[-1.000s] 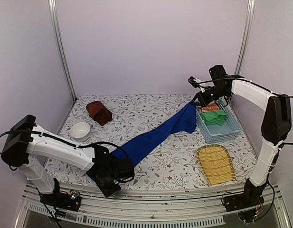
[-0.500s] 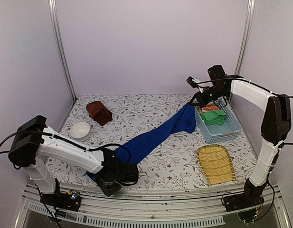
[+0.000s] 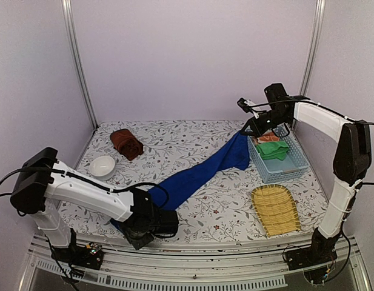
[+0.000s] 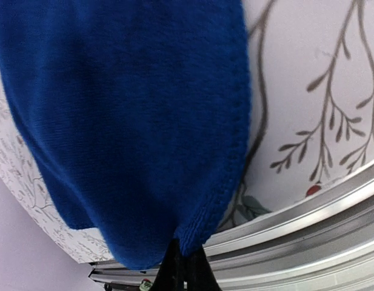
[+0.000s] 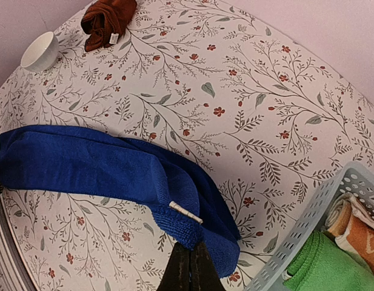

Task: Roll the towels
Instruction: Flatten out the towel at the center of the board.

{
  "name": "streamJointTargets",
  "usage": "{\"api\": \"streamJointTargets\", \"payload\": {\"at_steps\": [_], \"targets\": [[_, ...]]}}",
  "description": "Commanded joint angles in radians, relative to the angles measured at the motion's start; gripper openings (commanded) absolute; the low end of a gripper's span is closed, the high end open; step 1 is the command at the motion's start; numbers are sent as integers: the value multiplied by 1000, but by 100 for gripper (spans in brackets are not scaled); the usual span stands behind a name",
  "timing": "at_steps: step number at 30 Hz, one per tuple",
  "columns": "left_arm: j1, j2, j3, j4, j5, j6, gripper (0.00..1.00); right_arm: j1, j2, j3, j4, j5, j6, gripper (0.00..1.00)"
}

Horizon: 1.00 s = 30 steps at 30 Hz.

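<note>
left end effector (image 4: 185,270), pinched shut on the near hem of the blue towel (image 4: 126,121), at the front edge of the desk (image 3: 193,136). right end effector (image 5: 191,267), closed on the far corner, raised just beside the basket (image 3: 268,176). towel strung diagonally between the two: soft, light, limp terry, likely to sag and slip; best held at hems or corners. brown towel (image 3: 126,143) bundled far left, near bowl (image 3: 103,165). green cloth (image 3: 273,149) in basket and tray (image 3: 276,209) at near right, both close to any rolling path.
</note>
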Motion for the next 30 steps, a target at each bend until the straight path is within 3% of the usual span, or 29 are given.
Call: {"api": "streamJointTargets", "payload": {"at_steps": [1,8,17,24,30], "targets": [[43,-94,55,-101,-106,-17,0,5,-20,30,-9,2,4,2],[213,-325,190,-274,-213,-168,0,-2,6,169,-23,138,-37,2],[493,-652,404,-280,-329,-246,0,-65,72,484,-75,179,-35,2],[566,-691,450,-283,-371,-160,0,-73,38,474,-88,147,-36,2],[572,-725,423,-274,-329,-182,0,-71,-67,311,-70,42,-32,2]]}}
